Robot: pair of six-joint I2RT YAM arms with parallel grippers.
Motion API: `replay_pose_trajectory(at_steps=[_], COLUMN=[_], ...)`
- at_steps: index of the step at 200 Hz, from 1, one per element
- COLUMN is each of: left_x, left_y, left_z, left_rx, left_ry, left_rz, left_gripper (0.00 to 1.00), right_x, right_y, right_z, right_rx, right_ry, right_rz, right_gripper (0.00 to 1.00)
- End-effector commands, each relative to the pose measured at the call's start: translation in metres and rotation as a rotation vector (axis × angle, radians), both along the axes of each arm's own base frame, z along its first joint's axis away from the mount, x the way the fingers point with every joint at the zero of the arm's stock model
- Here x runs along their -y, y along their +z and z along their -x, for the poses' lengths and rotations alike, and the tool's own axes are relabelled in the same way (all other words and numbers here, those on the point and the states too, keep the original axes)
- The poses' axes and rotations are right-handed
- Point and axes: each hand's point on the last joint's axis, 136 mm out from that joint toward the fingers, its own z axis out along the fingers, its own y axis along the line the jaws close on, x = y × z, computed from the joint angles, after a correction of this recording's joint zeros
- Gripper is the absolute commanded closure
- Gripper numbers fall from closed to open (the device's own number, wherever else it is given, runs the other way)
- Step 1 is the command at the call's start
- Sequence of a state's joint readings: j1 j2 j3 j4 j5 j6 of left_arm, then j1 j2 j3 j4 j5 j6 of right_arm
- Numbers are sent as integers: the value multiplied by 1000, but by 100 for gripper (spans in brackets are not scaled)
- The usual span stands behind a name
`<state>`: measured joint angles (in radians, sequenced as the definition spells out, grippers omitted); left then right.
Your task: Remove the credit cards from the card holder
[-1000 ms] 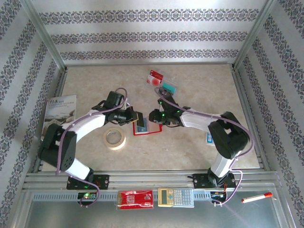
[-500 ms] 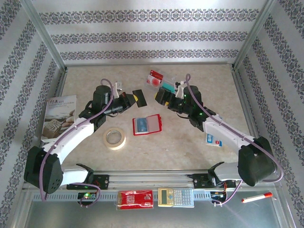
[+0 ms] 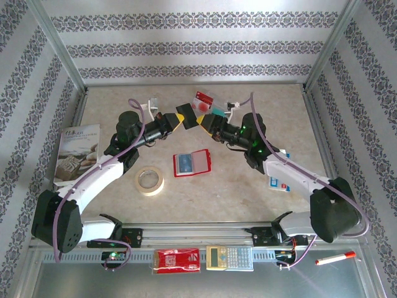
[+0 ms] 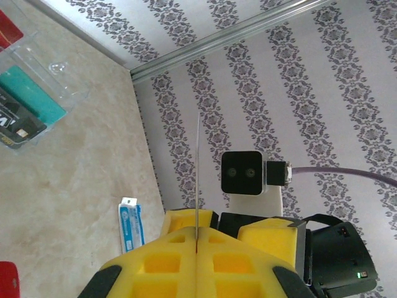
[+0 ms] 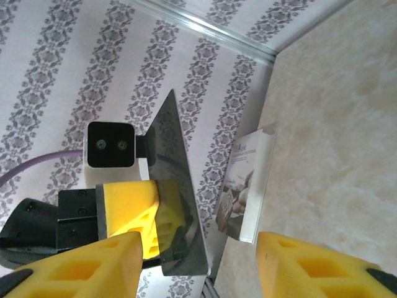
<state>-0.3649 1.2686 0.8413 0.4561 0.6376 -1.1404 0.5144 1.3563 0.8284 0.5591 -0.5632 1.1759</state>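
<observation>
My left gripper (image 3: 175,119) hangs above the back of the table, shut on a dark credit card (image 3: 186,115). In the left wrist view that card (image 4: 197,167) shows edge-on, pinched between the yellow pads. My right gripper (image 3: 206,123) faces it from the right, open. In the right wrist view the card (image 5: 177,205) stands upright between my spread right fingers (image 5: 80,264), nearer the left one. The red card holder (image 3: 200,161) lies open on the table with a blue card (image 3: 183,163) in it. A red-and-white card (image 3: 203,101) and a teal-and-black card (image 3: 222,114) lie behind the grippers.
A tape roll (image 3: 149,180) lies left of the holder and a booklet (image 3: 77,151) at the left edge. A blue-and-white pack (image 3: 279,180) sits under the right arm. On the front rail lie a red packet (image 3: 177,260), a calculator (image 3: 229,257) and a marker (image 3: 335,257).
My left gripper has lifted the dark card away from the holder and carried it back. My right gripper has swung back to face it, fingers around the card.
</observation>
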Motion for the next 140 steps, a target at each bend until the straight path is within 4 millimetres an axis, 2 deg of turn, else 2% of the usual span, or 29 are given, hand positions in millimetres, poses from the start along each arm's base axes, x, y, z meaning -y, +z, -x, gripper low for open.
replay_pose_trajectory(at_steps=[1, 25, 37, 49, 70, 95, 100, 119, 140], left_x=[2, 3, 2, 2, 1, 4, 4, -3, -16], left_y=[20, 23, 23, 20, 10, 9, 9, 0, -22], left_z=[5, 5, 5, 5, -1, -8, -9, -15, -18], left_rx=[56, 50, 50, 47, 19, 26, 25, -6, -33], left_ry=[-32, -42, -43, -38, -12, -21, -20, 1, 58], left_rz=[68, 99, 98, 91, 74, 92, 93, 76, 8], left_gripper=[100, 100, 100, 100, 100, 100, 100, 80, 49], right_x=[-11, -15, -17, -17, -13, -4, -1, 4, 12], right_y=[39, 49, 47, 43, 48, 51, 47, 41, 25], right_z=[5, 5, 4, 2, -1, -4, -6, -10, -14], right_rx=[99, 125, 115, 94, 107, 129, 116, 139, 197], right_ry=[57, 85, 89, 85, 77, 40, 28, -4, 6], right_rz=[-97, -120, -120, -121, -140, -126, -107, -47, 105], right_gripper=[56, 62, 66, 71, 78, 95, 98, 100, 100])
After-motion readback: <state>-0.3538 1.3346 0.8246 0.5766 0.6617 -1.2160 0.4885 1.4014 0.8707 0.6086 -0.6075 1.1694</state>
